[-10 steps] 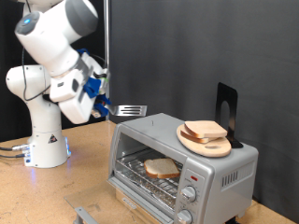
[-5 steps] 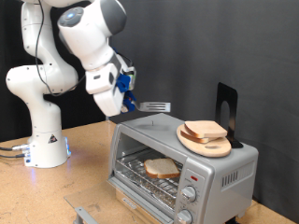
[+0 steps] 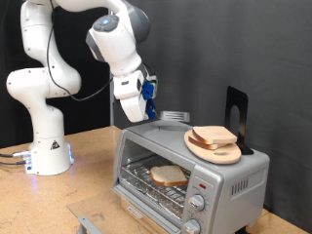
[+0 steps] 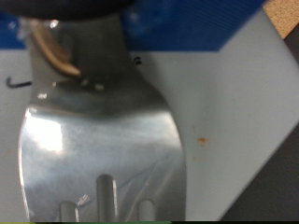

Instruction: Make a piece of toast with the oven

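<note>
Exterior view: white Panda arm raised over the boxy silver-grey toaster oven (image 3: 190, 171), which stands on the wooden counter (image 3: 88, 161). Claw (image 3: 149, 105) sits above the oven's top, toward the exterior view's left end of it, closed on the handle of a slotted metal spatula (image 3: 174, 116); blade hangs roughly level just over the oven roof, near but apart from the round wooden board (image 3: 216, 150).

Oven door is down. One pale tan slice of toast with a brown crust (image 3: 169, 175) lies on the wire rack inside. A pair of similar slices (image 3: 214, 137) stacks on the board atop the oven.

Wrist view: spatula (image 4: 103, 159) blade fills most of the picture, slots visible at its far end, handle running back under the blue claw body; a pale surface lies below it.

Judgement: slice looks already loaded. With the spatula in hand, good practice is keeping the blade flat and clear of the board and stacked slices.
</note>
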Controlling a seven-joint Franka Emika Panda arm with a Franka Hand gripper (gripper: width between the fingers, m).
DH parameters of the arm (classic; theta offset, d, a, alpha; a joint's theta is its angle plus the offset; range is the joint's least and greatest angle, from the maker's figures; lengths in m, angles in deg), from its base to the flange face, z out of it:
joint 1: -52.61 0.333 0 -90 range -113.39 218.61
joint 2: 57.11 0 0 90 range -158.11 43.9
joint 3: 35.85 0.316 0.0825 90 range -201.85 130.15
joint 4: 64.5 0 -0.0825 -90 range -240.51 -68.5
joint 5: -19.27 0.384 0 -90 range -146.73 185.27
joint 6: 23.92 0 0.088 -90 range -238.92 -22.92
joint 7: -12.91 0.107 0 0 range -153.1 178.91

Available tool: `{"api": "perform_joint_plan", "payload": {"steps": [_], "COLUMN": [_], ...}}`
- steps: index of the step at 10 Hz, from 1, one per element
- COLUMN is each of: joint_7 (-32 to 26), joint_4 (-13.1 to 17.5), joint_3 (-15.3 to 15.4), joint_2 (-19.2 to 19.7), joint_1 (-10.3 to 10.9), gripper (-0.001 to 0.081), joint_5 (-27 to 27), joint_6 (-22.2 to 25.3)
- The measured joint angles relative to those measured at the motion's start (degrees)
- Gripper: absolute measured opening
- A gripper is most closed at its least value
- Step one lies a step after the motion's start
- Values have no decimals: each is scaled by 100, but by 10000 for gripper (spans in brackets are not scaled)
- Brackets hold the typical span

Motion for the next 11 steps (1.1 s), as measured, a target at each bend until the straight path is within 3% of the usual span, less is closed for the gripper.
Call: {"api": "perform_joint_plan", "payload": {"steps": [3,7,8,9,10,11], "joint_7": [78,74,74,70,62,23], "joint_4": [-114,-80,-92,-96,-93,-95], "joint_3": [275,374,397,422,434,435], "joint_2": [162,220,233,246,239,235], "joint_1": [2,9,9,9,9,9], "gripper": [395,395,631,631,773,773], "joint_5": [103,275,275,275,275,283], "joint_6": [-457,-588,-591,-610,-634,-686]}}
